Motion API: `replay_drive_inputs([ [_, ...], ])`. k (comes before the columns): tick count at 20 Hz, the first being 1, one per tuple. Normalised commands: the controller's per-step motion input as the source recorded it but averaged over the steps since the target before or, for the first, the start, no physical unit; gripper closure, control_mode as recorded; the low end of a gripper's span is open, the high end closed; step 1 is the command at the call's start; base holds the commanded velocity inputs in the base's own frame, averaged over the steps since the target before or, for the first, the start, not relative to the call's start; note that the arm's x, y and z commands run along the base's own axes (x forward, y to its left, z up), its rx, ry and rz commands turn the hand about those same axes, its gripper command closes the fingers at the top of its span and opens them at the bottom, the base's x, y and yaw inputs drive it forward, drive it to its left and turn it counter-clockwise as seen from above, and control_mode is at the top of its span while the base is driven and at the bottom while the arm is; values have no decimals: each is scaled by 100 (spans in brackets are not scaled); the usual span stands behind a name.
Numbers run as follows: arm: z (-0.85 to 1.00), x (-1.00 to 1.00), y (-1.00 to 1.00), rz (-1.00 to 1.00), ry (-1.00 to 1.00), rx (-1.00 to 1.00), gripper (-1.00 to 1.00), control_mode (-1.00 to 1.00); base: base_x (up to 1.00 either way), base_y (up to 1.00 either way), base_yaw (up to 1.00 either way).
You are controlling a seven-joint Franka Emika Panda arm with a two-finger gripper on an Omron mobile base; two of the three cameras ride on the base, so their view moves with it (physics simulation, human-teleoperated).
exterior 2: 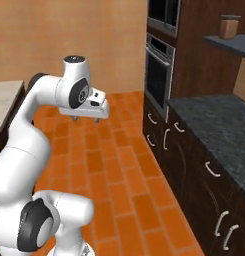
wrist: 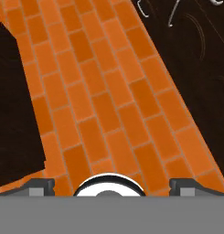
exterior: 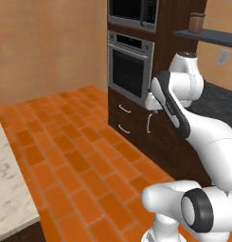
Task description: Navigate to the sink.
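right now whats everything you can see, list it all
wall oven: one, silver with dark window, in the dark cabinet column
microwave: one, silver and dark, above the oven
drawers: two, dark brown with silver handles, under the oven
counter: one, dark speckled, right of the oven
shelf: one, dark, above that counter
canister: one, brown, on the shelf
light counter: one, pale marble, opposite
floor: orange brick
claw: one, fingertips wide apart, open, over the floor

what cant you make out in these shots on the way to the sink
- Gripper: right base view shows it clearly, with the fingertips apart. In the hand view the fingertips show wide apart.
- Dark counter: cut off by the right edge, so what lies farther along is unseen.
- Jar on the shelf: contents too small to tell.
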Motion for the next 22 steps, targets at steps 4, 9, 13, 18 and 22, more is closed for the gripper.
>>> replay_drive_inputs([
  [4, 0, 0, 0, 0, 0, 0, -100, 100, -87, 3, 3],
  [9, 0, 0, 0, 0, 0, 0, -100, 100, -66, 53, 9],
  [13, 0, 0, 0, 0, 0, 0, -100, 100, -39, 100, 14],
  [18, 0, 0, 0, 0, 0, 0, -100, 100, -35, 100, 14],
  [22, 0, 0, 0, 0, 0, 0, -100, 100, -27, 100, 19],
])
